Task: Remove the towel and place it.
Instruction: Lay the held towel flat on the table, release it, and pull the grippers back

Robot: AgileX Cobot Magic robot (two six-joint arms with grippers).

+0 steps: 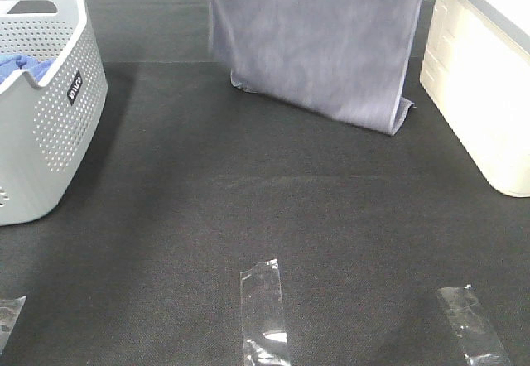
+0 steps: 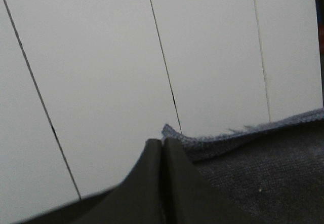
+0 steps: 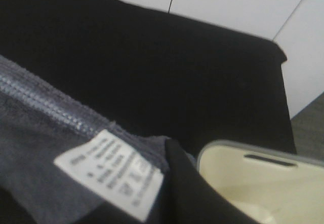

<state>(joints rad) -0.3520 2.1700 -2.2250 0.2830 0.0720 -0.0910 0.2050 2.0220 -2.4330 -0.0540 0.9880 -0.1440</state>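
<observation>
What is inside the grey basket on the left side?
A blue cloth lies inside the basket, close to its rim. The perforated wall covers the lower part, so anything that lies deeper cannot be seen.

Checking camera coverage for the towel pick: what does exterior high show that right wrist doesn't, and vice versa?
Only exterior high: the grey laundry basket with a blue cloth inside, and clear tape strips on the black mat. Only right wrist: the white care label on the towel, and the right gripper shut on its edge. Both: the towel, the black mat and a cream bin.
</observation>
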